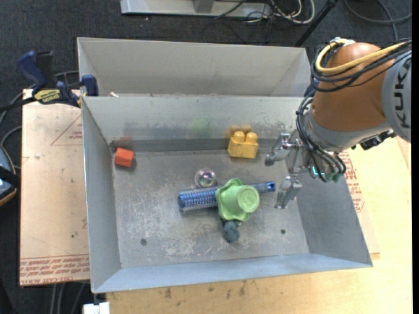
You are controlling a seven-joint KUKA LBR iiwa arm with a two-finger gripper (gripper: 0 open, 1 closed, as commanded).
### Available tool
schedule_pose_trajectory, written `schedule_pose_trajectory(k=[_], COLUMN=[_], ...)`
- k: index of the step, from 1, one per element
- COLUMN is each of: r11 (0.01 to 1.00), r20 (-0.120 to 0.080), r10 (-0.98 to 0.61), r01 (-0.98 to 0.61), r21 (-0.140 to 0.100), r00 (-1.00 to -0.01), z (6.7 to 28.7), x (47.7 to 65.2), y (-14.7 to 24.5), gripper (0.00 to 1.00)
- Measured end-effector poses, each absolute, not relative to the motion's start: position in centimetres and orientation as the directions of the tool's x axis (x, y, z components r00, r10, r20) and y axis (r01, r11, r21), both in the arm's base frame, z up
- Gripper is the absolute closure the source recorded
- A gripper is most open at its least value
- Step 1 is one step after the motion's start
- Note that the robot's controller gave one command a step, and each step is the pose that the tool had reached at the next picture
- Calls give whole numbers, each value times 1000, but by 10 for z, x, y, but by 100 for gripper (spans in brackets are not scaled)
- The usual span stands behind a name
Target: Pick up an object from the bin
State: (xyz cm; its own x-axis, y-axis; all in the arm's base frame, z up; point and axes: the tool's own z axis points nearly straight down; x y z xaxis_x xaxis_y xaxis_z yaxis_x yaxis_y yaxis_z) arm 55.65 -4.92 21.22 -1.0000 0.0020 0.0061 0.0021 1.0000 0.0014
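My gripper [279, 179] hangs at the right side of the bin, its two metal fingers spread apart with nothing between them. Just left of the lower finger lies the blue handle tip of a blue hairbrush [200, 199], whose bristled head points left. A green cup-like toy [236, 201] lies on top of the brush's middle. A yellow two-stud block [243, 144] sits by the back wall, to the left of the upper finger.
A small dark grey lump [231, 231] lies just below the green toy. A shiny clear ball [205, 177] rests above the brush head. An orange-red cube [124, 157] sits far left by the back wall. The orange-covered arm overhangs the bin's right wall.
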Motion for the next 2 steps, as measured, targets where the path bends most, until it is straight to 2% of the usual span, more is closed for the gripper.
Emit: schedule_pose_trajectory(k=[1,2], r11=[897,866], r20=[-4,-17], r10=[-442,-501], r01=[-442,-501], r21=[-1,-7], r00=[-897,-866], z=[74,76], x=[612,537], y=[-33,28], gripper=[0,0])
